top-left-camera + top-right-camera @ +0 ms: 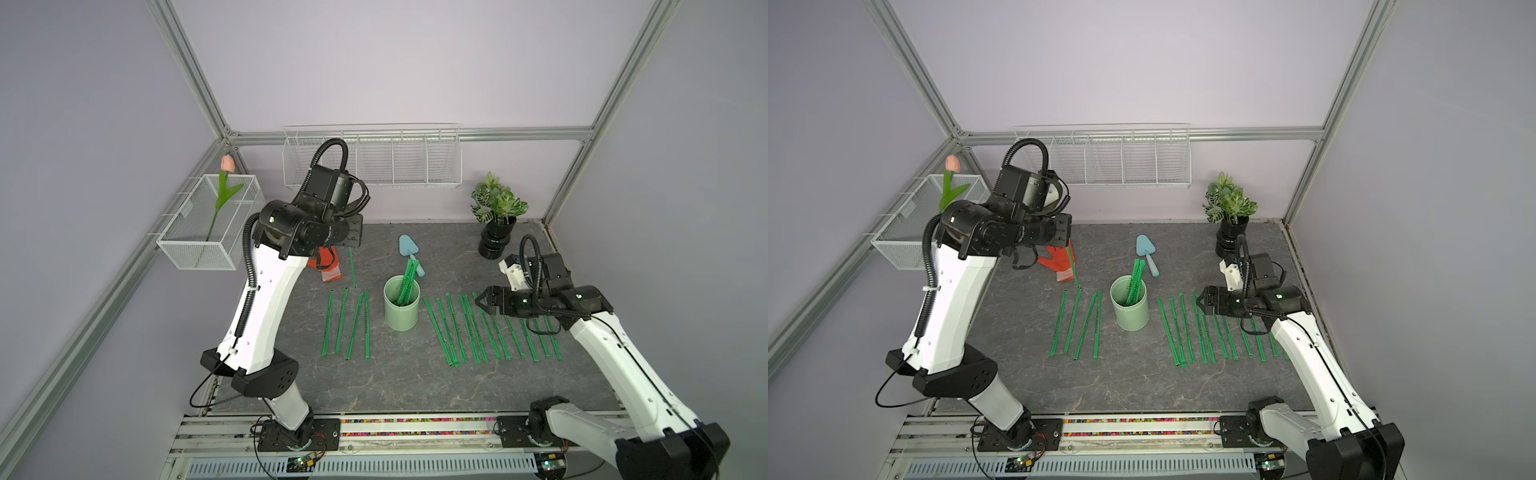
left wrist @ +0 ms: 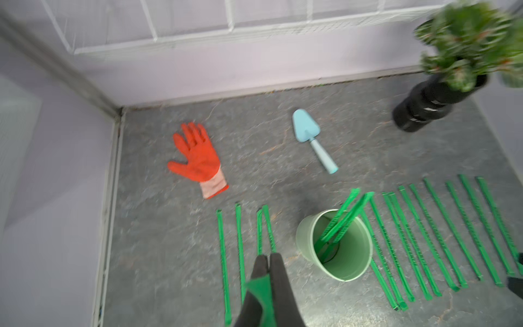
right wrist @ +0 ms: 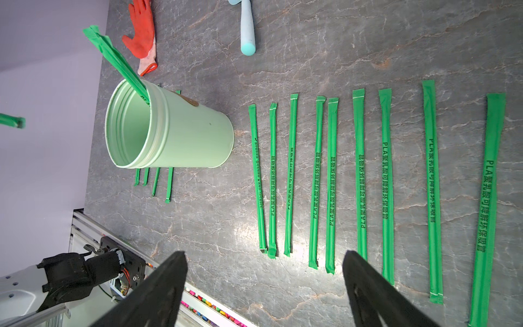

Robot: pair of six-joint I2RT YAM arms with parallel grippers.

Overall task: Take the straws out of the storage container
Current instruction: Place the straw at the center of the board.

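The mint-green storage container (image 1: 401, 318) stands upright mid-table, with a few green straws (image 1: 408, 280) leaning out of it toward the back. Several more straws lie in a row to its left (image 1: 345, 324) and many in a row to its right (image 1: 469, 332). My left gripper (image 2: 267, 257) is raised behind the left row, shut on one straw (image 2: 261, 294). In both top views that straw (image 1: 353, 268) hangs down toward the table. My right gripper (image 3: 264, 254) stands wide open above the right row (image 3: 317, 181), holding nothing, to the right of the container (image 3: 192, 136).
An orange glove (image 1: 330, 268) lies back left under my left wrist, and a blue trowel (image 1: 409, 251) lies behind the container. A black pot with a plant (image 1: 496, 235) stands back right. A mesh basket with a tulip (image 1: 208, 232) hangs on the left wall, a wire shelf (image 1: 374, 166) on the back wall.
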